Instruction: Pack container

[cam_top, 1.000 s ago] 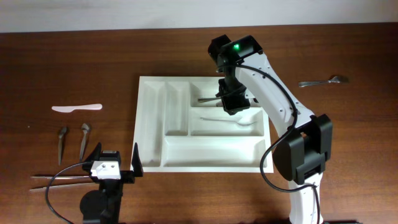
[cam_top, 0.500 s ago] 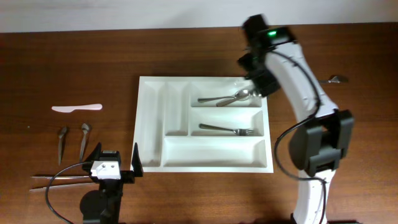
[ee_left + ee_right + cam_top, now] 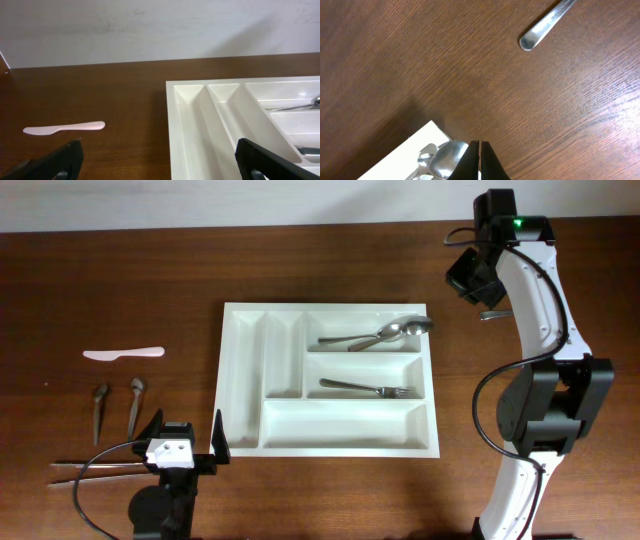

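Note:
The container, a white five-compartment tray (image 3: 340, 425), lies at the table's middle. Spoons (image 3: 380, 334) lie in its upper short compartment, one bowl resting on the right rim. A fork (image 3: 370, 389) lies in the lower short compartment. My right gripper (image 3: 466, 280) is shut and empty, beyond the tray's far right corner. In the right wrist view its fingers (image 3: 480, 157) are pressed together over the spoon bowl (image 3: 445, 156) and tray corner (image 3: 415, 150). My left gripper (image 3: 185, 445) is open and empty near the front edge, left of the tray (image 3: 200, 125).
A metal utensil (image 3: 495, 313) lies right of the tray, partly under the right arm; its handle shows in the right wrist view (image 3: 545, 27). A pink knife (image 3: 123, 353) (image 3: 65, 127), two small spoons (image 3: 100, 405) (image 3: 135, 402) and thin utensils (image 3: 95, 470) lie at the left.
My right gripper has moved from over the tray's upper short compartment up and to the right, off the tray. A spoon now lies there uncovered. The left arm has not moved.

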`<state>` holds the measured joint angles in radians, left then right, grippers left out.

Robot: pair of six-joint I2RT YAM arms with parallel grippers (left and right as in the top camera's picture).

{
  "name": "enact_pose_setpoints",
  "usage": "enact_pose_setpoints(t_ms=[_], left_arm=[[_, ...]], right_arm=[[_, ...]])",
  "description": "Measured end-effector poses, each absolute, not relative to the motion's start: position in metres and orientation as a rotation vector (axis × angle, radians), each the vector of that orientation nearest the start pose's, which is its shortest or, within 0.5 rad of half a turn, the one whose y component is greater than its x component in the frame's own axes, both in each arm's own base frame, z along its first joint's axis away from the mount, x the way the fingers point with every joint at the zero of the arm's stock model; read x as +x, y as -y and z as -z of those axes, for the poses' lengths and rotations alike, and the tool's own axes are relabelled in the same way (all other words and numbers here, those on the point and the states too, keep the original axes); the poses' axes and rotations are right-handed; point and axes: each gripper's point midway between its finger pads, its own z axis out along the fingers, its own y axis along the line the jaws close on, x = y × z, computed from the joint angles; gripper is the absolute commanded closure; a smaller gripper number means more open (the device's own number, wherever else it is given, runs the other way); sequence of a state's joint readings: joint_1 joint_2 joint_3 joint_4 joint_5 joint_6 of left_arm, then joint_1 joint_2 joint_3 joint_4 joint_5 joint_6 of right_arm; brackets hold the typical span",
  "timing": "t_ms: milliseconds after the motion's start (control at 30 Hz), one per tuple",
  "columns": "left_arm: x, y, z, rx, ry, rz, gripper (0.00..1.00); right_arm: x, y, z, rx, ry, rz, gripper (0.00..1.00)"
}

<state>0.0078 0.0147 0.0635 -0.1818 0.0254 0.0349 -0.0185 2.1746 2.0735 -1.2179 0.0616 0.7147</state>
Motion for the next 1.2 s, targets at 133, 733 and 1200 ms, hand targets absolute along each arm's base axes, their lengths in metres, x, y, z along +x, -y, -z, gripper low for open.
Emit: enact_pose_setpoints(t_ms=[133,733,1200], left_arm=[[0.241,0.002,-0.157,0.042,-1.703,-0.010,0.01],[0.241,0.002,-0.157,0.042,-1.703,-0.011,0.01],[0.241,0.002,-0.157,0.042,-1.703,-0.010,0.01]], right_arm=[[0.481,0.020,-0.121,0.959,-2.733,-0.013,0.96],[0.476,0.017,-0.065,0.557,-2.976,0.042,0.96],[0.477,-0.015,-0.066,0.401,-3.017,-0.233,0.96]])
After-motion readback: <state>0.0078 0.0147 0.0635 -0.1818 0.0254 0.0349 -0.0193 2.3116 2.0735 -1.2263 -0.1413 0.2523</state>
